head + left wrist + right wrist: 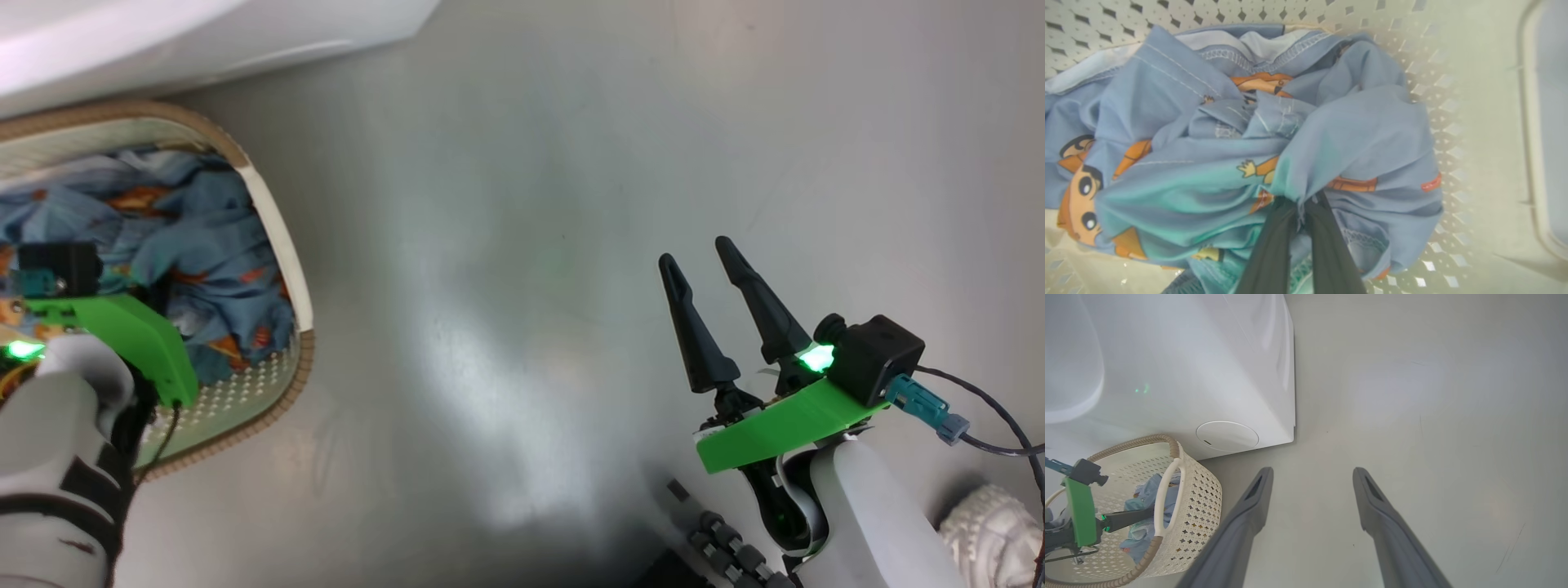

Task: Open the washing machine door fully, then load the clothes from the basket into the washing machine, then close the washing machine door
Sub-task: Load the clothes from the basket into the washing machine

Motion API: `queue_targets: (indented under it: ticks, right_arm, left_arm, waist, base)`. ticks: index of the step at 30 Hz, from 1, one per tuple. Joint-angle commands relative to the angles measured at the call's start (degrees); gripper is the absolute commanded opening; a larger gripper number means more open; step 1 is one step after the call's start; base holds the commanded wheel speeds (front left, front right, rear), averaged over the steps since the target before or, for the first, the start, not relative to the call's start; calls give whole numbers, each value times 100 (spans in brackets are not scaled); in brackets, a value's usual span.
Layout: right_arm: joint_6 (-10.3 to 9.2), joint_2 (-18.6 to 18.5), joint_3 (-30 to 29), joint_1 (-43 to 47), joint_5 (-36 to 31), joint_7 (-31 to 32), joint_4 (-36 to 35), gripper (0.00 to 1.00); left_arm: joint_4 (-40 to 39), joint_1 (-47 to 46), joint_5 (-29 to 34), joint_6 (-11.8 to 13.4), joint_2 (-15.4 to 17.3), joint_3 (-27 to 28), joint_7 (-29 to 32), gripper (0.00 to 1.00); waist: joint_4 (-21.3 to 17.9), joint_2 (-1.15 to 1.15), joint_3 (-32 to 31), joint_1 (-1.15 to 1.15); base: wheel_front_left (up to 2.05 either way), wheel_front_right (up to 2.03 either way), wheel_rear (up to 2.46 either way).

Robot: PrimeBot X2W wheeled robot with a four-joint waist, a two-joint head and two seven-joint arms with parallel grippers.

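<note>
Clothes (1241, 134) of light blue fabric, printed with orange-brown cartoon figures, lie bunched in the small cream-white perforated plastic basket (1202, 498) with a brown woven-look rim. They cover most of its floor, and its pierced walls show around them. The basket stands on the glossy grey floor (522, 245), just beside the lower front corner of the big white washing machine (1180, 375); whether the two touch cannot be told. A round white cover (1227, 436) sits low on the machine's front, near that corner and close to the basket's rim.

The left hand (1303, 202) reaches down into the basket. Its two long dark fingers (1269, 253) are drawn together with a fold of the blue fabric pinched between them, and the cloth gathers into creases that run to the fingertips. A bright green bracket (139, 335) sits on that wrist, above the clothes in the head view.

The right hand (694, 253) is well apart from the basket, over bare floor. Its fingers stand spread, with nothing between them.
</note>
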Motion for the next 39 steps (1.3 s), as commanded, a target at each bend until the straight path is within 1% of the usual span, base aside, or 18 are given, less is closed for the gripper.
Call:
queue_targets:
  ticks: [1, 6, 10, 11, 13, 17, 22, 30, 39]
  right_arm:
    - [9, 19, 97, 125, 50, -33, -71, 100]
    - [9, 19, -8, 134, -64, -33, -33, 100]
    - [9, 5, -94, 175, -152, -33, 11, 100]
    - [9, -37, -119, 208, -178, -33, 27, 100]
    - [9, -95, -145, 253, -193, -33, 46, 100]
    - [9, -207, -211, 391, -198, -33, 93, 100]
    - [9, -338, -283, 587, -180, -33, 138, 100]
    - [9, -445, -319, 827, -127, -33, 189, 100]
    - [9, -484, -301, 978, -66, -33, 241, 100]
  left_arm:
    - [5, 244, -36, -16, 178, 71, -103, 0]
    - [-24, 563, -94, -56, -45, 30, -524, 0]
    - [-177, 820, -158, -78, -242, 33, -688, 0]
    - [-324, 957, -186, -86, -304, 57, -722, 0]
    - [-618, 1108, -199, -90, -328, 138, -732, 0]
    - [-1303, 1591, -121, -60, -379, 380, -736, 0]
    - [-2047, 2195, 57, 8, -526, 728, -737, 0]
    - [-3004, 2996, 445, 2, -778, 1328, -737, 0]
    - [-3850, 3578, 851, -46, -964, 1841, -737, 0]
  waist:
    - [104, 0, -175, 0]
    - [359, 0, -575, 0]
    - [622, 0, -925, 0]
    - [742, 0, -1117, 0]
    - [858, 0, -1317, 0]
    - [1057, 0, -1736, 0]
    - [1257, 0, -2226, 0]
    - [1485, 0, -2842, 0]
    - [1608, 0, -3293, 0]
  base:
    - [0, 0, 0]
    - [0, 0, 0]
    - [0, 0, 0]
    - [0, 0, 0]
    - [0, 0, 0]
    - [0, 0, 0]
    - [0, 0, 0]
    - [0, 0, 0]
    - [0, 0, 0]
